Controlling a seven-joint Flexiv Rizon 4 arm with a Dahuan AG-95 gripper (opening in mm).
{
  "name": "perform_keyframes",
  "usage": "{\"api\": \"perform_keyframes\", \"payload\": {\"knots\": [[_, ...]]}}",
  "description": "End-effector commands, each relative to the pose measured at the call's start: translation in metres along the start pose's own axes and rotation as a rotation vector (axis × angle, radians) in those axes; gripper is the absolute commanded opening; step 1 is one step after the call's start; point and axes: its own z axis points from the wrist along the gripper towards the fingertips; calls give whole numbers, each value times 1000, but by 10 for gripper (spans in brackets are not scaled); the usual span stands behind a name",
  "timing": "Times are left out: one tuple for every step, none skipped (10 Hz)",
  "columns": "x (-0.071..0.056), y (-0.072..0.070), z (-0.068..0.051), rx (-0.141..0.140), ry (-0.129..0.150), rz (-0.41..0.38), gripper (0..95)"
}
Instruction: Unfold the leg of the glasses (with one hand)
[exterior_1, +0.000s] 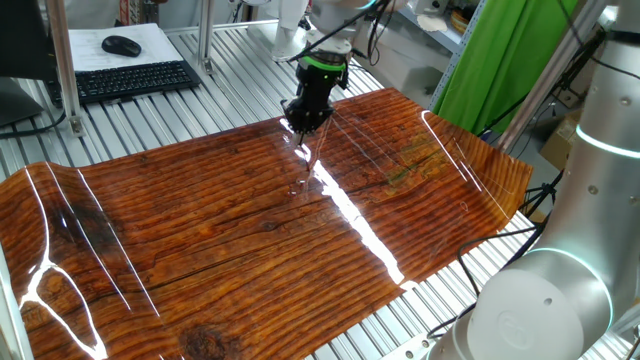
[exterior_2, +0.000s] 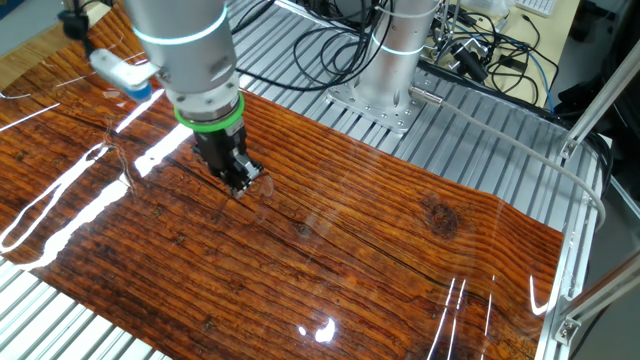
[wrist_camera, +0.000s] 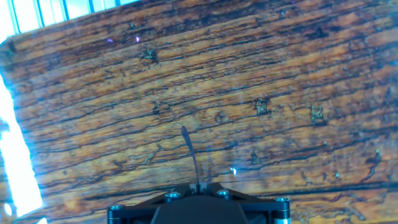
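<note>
The glasses (wrist_camera: 191, 155) are almost lost against the wood grain. What I can pick out in the hand view is one thin dark leg running straight out from the jaws, its paddle tip furthest from me and leaning slightly left. A small bright glint just right of its root is, I take it, a lens. The leg's long axis lies nearly along the fingers' pointing direction, not across them. The gripper (wrist_camera: 199, 185) looks clenched on the root of that leg, with no gap showing between the fingertips, though the wire is so fine I can't swear how firm the pinch is. In one fixed view the gripper (exterior_1: 305, 125) hangs above the counter (exterior_1: 200, 230), close to its far edge and roughly midway along it, with faint wire lines and a glint just beneath it. In the other fixed view a glint sits just beside the fingertips (exterior_2: 243, 186), low over the surface. I can't tell whether the frame touches the counter. My judgement is that the swing-open turns on the hinge sitting right at the jaws, to their right side.
</note>
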Motion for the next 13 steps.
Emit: {"api": "perform_keyframes", "payload": {"knots": [[-4, 2, 0, -4, 8, -2, 0], [-4, 3, 0, -4, 9, -1, 0], [-4, 6, 0, -4, 7, -2, 0], [-6, 9, 1, -4, 0, -1, 0], [-8, 13, 0, -4, -3, 3, 0], [-10, 14, -3, -7, -6, 4, 0], [-12, 16, -4, -10, -23, 3, 0], [-13, 17, -5, -12, -31, 1, 0], [-14, 17, -4, -16, -55, 1, 0], [-14, 18, -4, -19, -69, 1, 0], [-15, 18, -2, -27, -114, 5, 0], [-15, 19, -2, -27, -121, 7, 0], [-16, 19, -2, -33, -147, 16, 0]]}}
